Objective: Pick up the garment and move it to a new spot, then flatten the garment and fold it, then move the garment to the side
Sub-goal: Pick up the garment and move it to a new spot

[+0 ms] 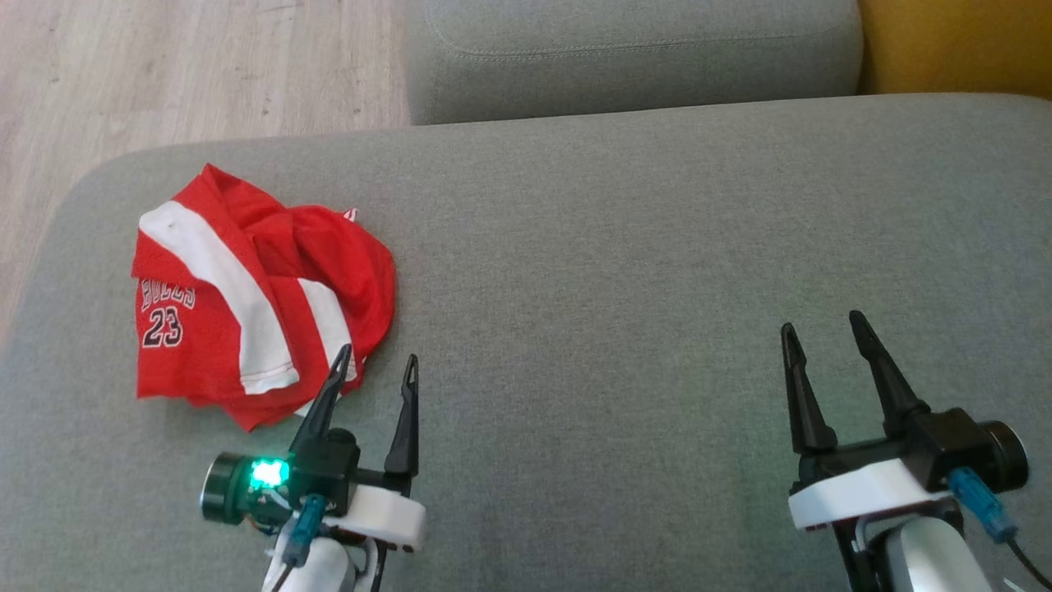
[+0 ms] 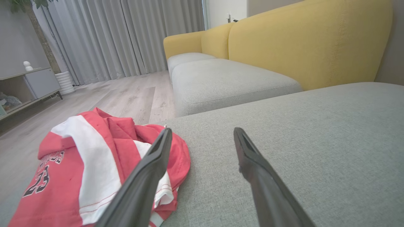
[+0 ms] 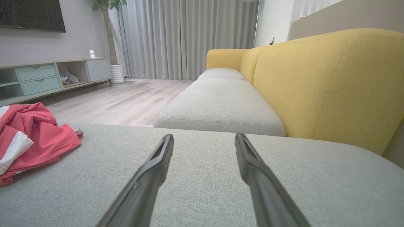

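I am hovering both claws spread and empty; left gripper (image 1: 376, 360) near the crumpled red jersey (image 1: 246, 304), right gripper (image 1: 826, 329) well apart. Nothing picked up yet; everything is left.

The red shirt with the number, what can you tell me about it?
The red jersey-like fabric garment has wide white stripes and "BULLS 23" printed in dark letters. It lies crumpled in a heap on the grey sofa cushion, near its left edge. The open left gripper hangs at its near corner, holding nothing.
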Robot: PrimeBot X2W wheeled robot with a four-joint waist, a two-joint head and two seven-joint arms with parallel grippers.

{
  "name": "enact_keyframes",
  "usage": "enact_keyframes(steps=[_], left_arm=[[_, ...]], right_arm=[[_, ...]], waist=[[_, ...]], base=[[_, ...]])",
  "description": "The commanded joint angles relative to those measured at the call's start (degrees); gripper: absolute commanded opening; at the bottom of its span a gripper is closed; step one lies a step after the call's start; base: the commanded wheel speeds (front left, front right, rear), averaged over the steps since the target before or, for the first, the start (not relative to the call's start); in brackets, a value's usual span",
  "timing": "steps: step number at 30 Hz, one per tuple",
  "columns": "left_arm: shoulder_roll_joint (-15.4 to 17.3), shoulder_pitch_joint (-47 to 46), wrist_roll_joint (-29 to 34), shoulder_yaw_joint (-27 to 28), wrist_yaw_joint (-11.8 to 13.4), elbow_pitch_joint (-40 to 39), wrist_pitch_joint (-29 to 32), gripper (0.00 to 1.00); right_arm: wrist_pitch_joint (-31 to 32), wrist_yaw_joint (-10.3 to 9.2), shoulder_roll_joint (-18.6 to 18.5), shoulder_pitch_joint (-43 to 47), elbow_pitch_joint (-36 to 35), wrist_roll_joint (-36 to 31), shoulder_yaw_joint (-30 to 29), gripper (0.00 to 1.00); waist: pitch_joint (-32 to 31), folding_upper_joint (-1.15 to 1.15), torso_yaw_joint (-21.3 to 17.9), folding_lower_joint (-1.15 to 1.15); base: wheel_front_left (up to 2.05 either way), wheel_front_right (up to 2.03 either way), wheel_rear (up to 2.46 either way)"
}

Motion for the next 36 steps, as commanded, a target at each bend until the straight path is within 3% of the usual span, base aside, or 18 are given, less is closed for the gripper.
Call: enact_keyframes(steps=[1,11,36], left_arm=[[0.1,-1.5,0.6,2.8,-0.3,-1.2,-0.5,1.0],[-0.6,-0.8,2.0,6.0,-0.9,-1.2,-0.5,1.0],[-2.3,2.1,4.4,10.8,-3.0,-1.7,-0.5,1.0]], right_arm=[[-0.6,-0.04,-0.5,-2.6,-2.0,0.5,1.2,1.0],[-0.6,-0.04,-0.5,-2.3,-1.7,2.3,2.2,1.0],[-0.6,-0.04,-0.5,-0.3,-1.5,3.4,5.9,1.0]], waist=[[0.1,0.0,0.3,0.0],[0.4,0.0,4.0,0.0],[-2.0,0.0,19.7,0.0]], base=[[0.0,0.0,0.0],[0.0,0.0,0.0],[0.0,0.0,0.0]])
